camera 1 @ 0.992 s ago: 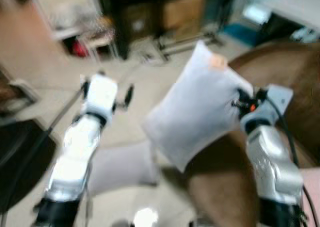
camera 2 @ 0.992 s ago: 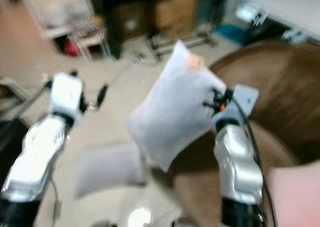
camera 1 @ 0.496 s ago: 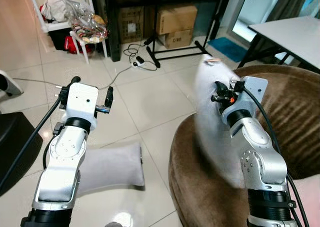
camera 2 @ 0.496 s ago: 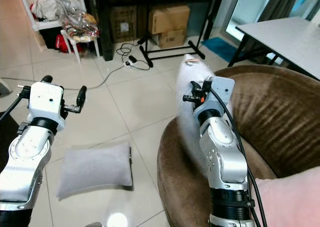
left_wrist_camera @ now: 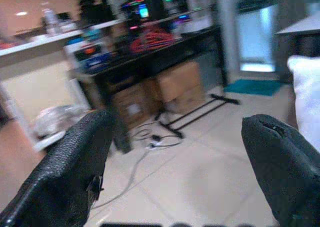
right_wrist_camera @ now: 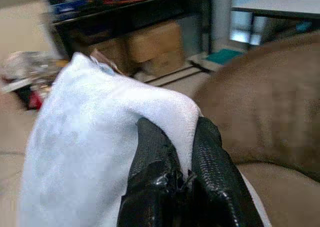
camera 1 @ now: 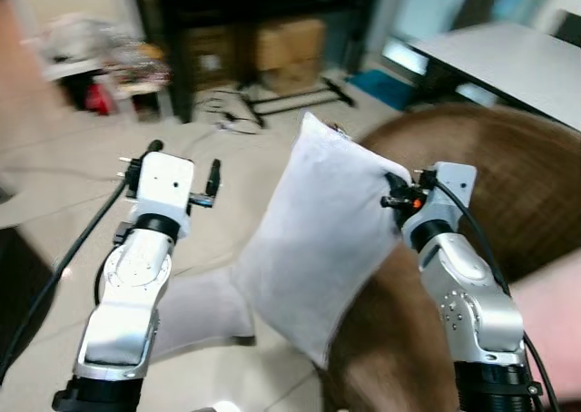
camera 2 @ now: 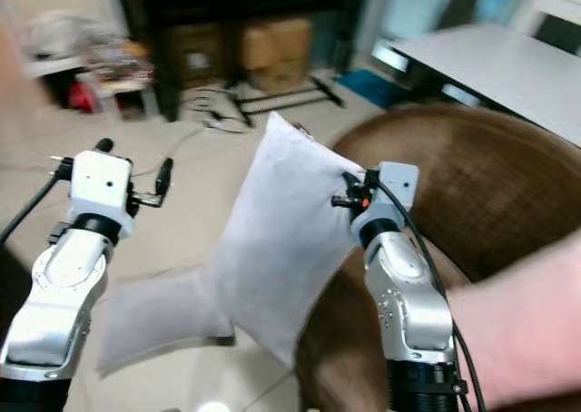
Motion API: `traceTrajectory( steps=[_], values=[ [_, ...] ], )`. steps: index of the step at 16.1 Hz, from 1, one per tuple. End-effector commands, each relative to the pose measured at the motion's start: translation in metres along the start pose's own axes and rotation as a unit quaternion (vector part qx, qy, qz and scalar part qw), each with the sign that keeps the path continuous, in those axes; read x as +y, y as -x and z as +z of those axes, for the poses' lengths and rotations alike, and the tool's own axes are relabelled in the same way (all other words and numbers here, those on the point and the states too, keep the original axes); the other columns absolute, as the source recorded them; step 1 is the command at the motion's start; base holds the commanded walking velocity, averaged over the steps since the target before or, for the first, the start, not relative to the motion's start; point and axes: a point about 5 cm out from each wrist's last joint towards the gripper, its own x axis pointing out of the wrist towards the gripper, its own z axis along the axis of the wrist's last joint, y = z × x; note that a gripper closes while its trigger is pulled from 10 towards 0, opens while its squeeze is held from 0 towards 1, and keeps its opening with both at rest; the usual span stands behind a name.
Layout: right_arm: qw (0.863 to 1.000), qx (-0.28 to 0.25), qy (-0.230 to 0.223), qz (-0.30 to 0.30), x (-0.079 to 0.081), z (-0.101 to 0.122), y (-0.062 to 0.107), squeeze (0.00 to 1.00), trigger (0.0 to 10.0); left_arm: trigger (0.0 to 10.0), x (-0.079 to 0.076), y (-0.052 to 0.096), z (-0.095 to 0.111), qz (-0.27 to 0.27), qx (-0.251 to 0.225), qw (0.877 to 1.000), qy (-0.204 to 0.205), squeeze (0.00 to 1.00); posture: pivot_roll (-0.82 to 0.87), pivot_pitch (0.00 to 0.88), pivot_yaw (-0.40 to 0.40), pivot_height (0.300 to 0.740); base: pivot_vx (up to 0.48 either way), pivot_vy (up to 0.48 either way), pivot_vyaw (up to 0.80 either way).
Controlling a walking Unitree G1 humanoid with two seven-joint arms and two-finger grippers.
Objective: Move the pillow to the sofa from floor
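A light grey pillow (camera 1: 318,240) hangs in the air in front of me, over the near edge of the brown sofa (camera 1: 508,185). My right gripper (right_wrist_camera: 181,174) is shut on its upper right corner, the cloth pinched between the black fingers (right_wrist_camera: 152,157). A second grey pillow (camera 1: 195,308) lies on the tiled floor below, partly hidden by the held one. My left gripper (left_wrist_camera: 180,152) is open and raised at chest height to the left of the held pillow, with nothing between its fingers (left_wrist_camera: 75,162).
A black shelf unit (camera 1: 245,13) with cardboard boxes (camera 1: 290,44) stands across the tiled floor. A grey table (camera 1: 508,53) is at the back right. A pink cushion (camera 1: 554,312) lies on the sofa at the near right. A cable (camera 1: 227,122) trails on the floor.
The camera has swung. The held pillow, blurred and edge-on half a second ago, now hangs broadside between the arms. The right gripper keeps its hold; the left stays open.
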Motion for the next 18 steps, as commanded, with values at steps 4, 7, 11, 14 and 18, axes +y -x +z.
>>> traceTrajectory(
  steps=[4, 7, 11, 14, 18],
  values=[
    [0.999, -0.043, 0.019, -0.013, -0.006, 0.018, 0.003, 0.0, 10.0, 10.0, -0.005, -0.002, -0.002, -0.004, 0.001, 1.0, -0.006, 0.19, -0.1, 0.0, -0.067, 0.74, 0.0, 0.0, -0.8],
    [0.999, -0.044, 0.03, -0.007, -0.005, 0.023, -0.002, 0.0, 10.0, 10.0, -0.006, 0.0, -0.003, 0.006, 0.0, 1.0, 0.005, 0.18, -0.1, 0.0, -0.081, 0.74, 0.0, 0.0, -0.8],
    [0.999, -0.04, 0.028, -0.004, -0.004, 0.022, -0.004, 0.0, 10.0, 10.0, -0.003, 0.0, -0.003, 0.014, -0.003, 1.0, 0.006, 0.19, -0.09, 0.0, -0.092, 0.74, 0.0, 0.0, -0.8],
    [0.999, -0.029, 0.02, 0.035, 0.007, 0.016, -0.003, 0.0, 10.0, 10.0, 0.005, -0.002, -0.002, 0.012, -0.007, 1.0, 0.014, 0.2, -0.1, 0.0, -0.074, 0.74, 0.0, 0.0, -0.48],
    [0.998, -0.028, 0.022, 0.06, 0.012, 0.014, -0.001, 0.0, 10.0, 10.0, 0.004, 0.002, -0.004, -0.021, -0.003, 1.0, 0.013, 0.21, -0.11, 0.0, -0.036, 0.74, 0.0, 0.0, 0.0]
  ],
)
